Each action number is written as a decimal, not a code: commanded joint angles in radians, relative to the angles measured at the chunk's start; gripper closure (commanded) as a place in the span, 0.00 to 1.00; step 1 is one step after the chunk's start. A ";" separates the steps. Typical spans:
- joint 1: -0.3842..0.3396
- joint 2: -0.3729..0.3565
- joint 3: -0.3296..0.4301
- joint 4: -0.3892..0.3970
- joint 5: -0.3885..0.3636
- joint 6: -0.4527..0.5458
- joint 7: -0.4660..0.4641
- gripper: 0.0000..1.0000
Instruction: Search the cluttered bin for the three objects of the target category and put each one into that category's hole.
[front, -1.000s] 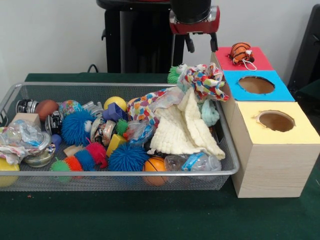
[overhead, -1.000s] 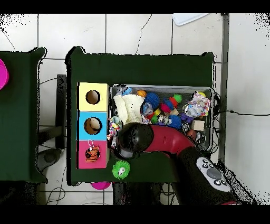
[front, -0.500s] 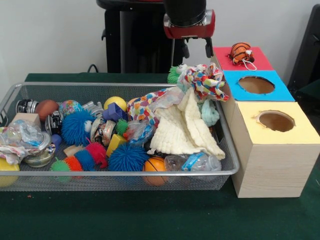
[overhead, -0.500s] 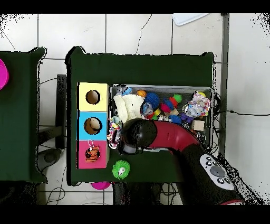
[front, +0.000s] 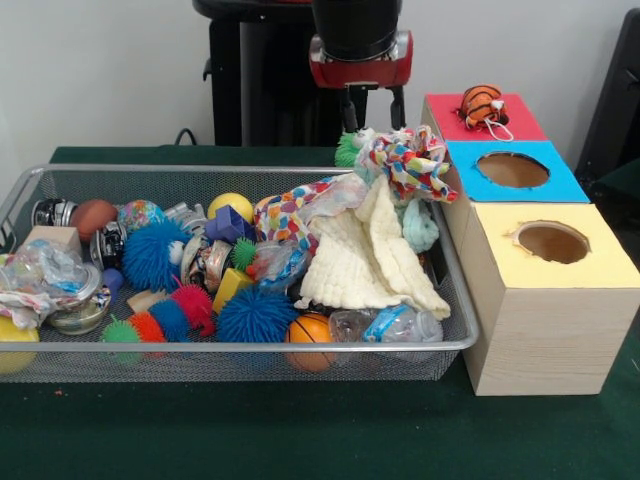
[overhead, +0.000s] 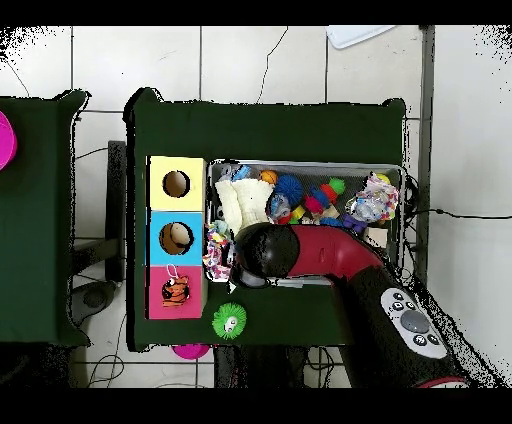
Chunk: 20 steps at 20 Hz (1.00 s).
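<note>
My gripper (front: 374, 108) hangs open and empty above the far right corner of the wire bin (front: 240, 346). Just below it is a bunched multicoloured cloth (front: 408, 160), draped over the bin's rim. A cream cloth (front: 365, 255) and a pale blue soft piece (front: 420, 226) lie beside it. A striped orange tiger toy (front: 483, 104) rests on top of the red box (front: 505, 128). The blue box's hole (front: 513, 169) and the yellow box's hole (front: 552, 242) are uncovered. In the overhead view the arm's head (overhead: 262, 254) hides the fingers, near the tiger toy (overhead: 175, 292).
The bin holds blue spiky balls (front: 155, 255), a spiky caterpillar (front: 160, 325), an orange ball (front: 312, 330), a yellow ball (front: 230, 205), a plastic bottle (front: 390, 325) and wrapped items at the left. A green spiky ball (overhead: 229, 322) lies on the table outside the bin.
The gripper has shifted away from the boxes along the bin's far edge, leftward in the front view. It stays open and empty. No object has moved.
</note>
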<state>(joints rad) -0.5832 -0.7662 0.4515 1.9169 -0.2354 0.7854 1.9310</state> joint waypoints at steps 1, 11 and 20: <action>-0.031 0.058 -0.017 -0.084 -0.055 -0.087 -0.014 0.00; -0.025 0.069 -0.013 -0.062 -0.055 -0.112 0.001 0.00; -0.033 0.098 0.026 0.001 0.013 -0.155 0.038 0.00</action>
<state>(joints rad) -0.6027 -0.7102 0.4513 1.8996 -0.2443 0.6940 1.9310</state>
